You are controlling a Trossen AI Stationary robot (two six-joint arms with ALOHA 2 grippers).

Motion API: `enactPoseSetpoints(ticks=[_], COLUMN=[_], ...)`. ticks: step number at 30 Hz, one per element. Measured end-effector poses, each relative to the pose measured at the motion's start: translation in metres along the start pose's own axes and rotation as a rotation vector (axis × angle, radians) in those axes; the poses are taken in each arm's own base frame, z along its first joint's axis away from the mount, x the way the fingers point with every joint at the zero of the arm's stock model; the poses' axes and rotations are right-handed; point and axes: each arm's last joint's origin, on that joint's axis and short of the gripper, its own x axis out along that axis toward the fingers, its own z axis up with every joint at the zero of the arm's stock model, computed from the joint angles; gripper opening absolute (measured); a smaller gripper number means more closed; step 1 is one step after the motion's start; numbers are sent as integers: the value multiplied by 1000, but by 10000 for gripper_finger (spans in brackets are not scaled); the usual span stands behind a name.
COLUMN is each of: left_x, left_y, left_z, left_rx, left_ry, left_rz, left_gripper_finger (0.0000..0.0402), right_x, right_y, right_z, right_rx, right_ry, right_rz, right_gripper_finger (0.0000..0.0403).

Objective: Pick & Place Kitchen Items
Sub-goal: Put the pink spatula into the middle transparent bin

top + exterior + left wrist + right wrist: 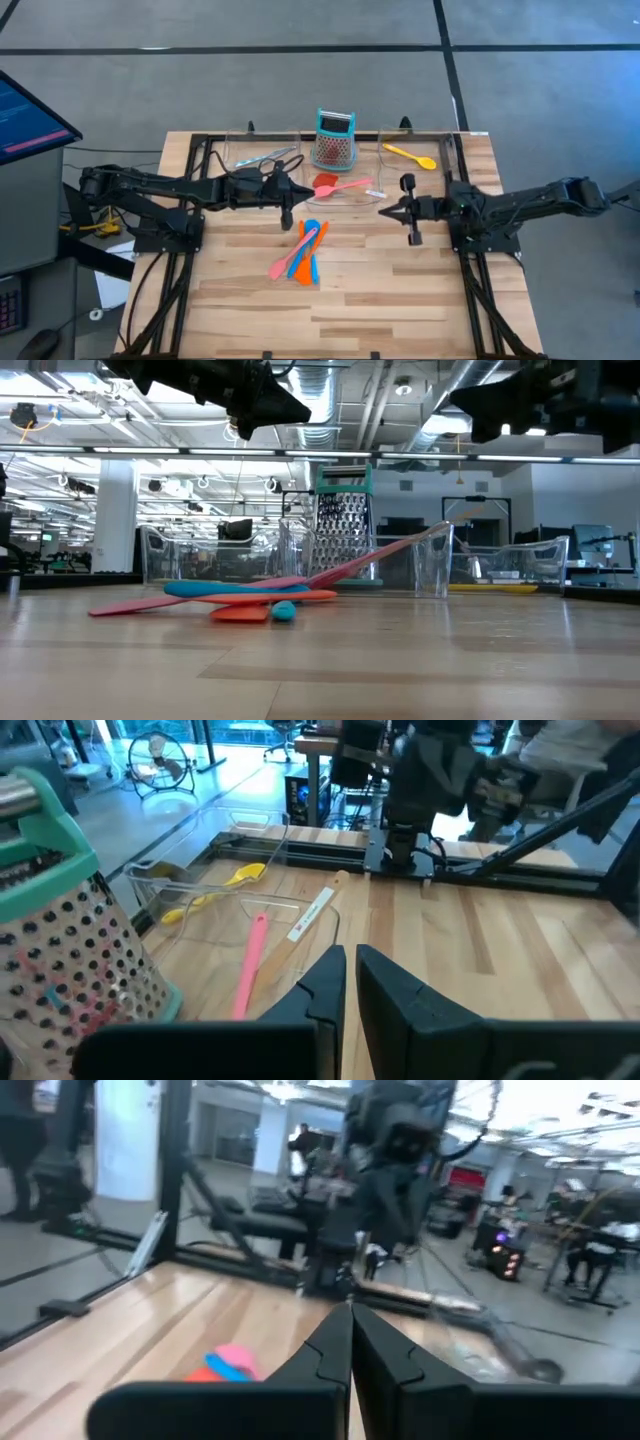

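Both arms hover mid-table. The left gripper [288, 205] has its fingers almost together, holding nothing; the right gripper [383, 212] is pinched closed, also empty. Between them, slightly nearer, lies a pile of spoons [302, 251] (pink, orange, blue). A pink spatula [347, 186] leans on the middle tray [371, 199]; a yellow spoon [411, 156] lies far right.

Two dark, slim jointed arms; each gripper matte black with wedge-shaped fingers [400, 995]; black frame bases.
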Motion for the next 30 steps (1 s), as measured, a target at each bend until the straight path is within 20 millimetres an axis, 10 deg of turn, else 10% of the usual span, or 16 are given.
enactPoseSetpoints(ticks=[22, 30], left_x=[-30, -19], left_y=[-59, -84], left_z=[13, -12], left_rx=[-114, -163], left_ry=[298, 416], left_rz=[48, 40], left_gripper_finger=[1, 1], right_x=[-2, -2], right_y=[7, 7], right_z=[-8, -11], right_rx=[36, 37], right_ry=[38, 59], right_rz=[10, 12], right_gripper_finger=[0, 0])
